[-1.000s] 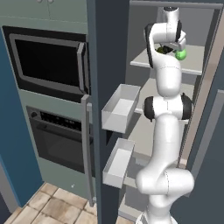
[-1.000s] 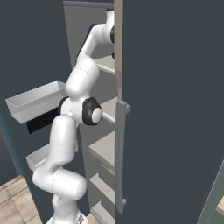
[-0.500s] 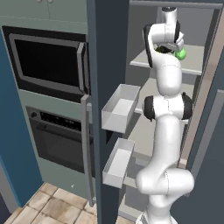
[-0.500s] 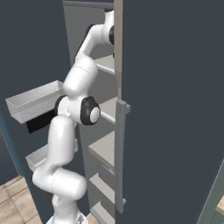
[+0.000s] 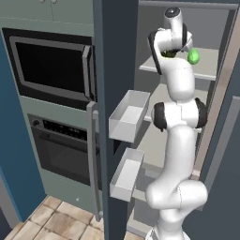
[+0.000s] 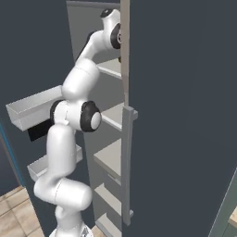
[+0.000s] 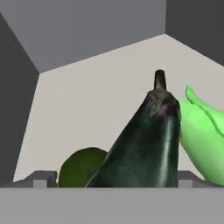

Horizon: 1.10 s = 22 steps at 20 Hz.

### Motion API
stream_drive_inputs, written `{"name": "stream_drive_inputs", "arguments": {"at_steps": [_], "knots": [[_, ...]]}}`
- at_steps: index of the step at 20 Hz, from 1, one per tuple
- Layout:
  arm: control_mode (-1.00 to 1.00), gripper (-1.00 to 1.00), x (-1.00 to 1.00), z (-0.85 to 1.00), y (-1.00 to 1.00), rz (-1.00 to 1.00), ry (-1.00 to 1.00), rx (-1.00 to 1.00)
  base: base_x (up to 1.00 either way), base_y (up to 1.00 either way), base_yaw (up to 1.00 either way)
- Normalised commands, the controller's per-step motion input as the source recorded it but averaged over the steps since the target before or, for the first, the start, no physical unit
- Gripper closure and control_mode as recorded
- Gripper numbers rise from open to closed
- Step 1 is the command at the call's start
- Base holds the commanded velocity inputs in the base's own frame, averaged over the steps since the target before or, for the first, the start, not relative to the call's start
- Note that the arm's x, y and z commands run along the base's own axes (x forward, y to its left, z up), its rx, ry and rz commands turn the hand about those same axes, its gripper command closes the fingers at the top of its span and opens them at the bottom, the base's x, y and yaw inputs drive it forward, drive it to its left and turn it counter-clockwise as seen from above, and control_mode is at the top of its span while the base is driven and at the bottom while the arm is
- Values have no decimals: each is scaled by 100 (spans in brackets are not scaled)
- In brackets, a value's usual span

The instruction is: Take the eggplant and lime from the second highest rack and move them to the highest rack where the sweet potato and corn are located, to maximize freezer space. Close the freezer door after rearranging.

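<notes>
In the hand view a dark purple eggplant (image 7: 144, 140) lies on the freezer's highest rack (image 7: 87, 109), stem pointing away. My gripper (image 7: 116, 179) is open, its fingertips (image 7: 43, 177) standing either side of the eggplant's near end. The dark green lime (image 7: 81, 168) rests at the eggplant's left, the light-green corn (image 7: 203, 131) at its right. The left base view has my hand (image 5: 172, 52) up at the top rack (image 5: 208, 70), beside the corn (image 5: 193, 57). The sweet potato is hidden. The freezer door (image 5: 117, 56) stands open.
Two translucent bins (image 5: 129, 115) jut from the door's inner face, close to my arm. The highest rack (image 5: 161, 91) lies just below my hand. A microwave (image 5: 47, 65) and oven (image 5: 61, 145) stand left of the door. A closed dark panel (image 6: 185, 115) flanks the freezer's right.
The jaws have spread apart around the eggplant. The arm stays up at the top rack, and the corn has not moved.
</notes>
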Motion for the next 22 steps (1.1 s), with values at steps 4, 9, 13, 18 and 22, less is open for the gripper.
{"name": "stream_drive_inputs", "arguments": {"at_steps": [4, 9, 13, 18, 22], "knots": [[-100, -100, -12, -11, 15, 0, -5, -12, 0, 0, 0], [-100, -100, -23, 0, 0, 0, -1, 0, 0, 0, 0], [-100, -100, -34, 8, 0, 1, -1, 0, 0, 0, 0], [-100, -100, -59, 31, 0, 9, -11, 0, 0, 0, 0], [-100, -100, -73, 25, 2, 13, -8, 0, 0, 0, 0]]}}
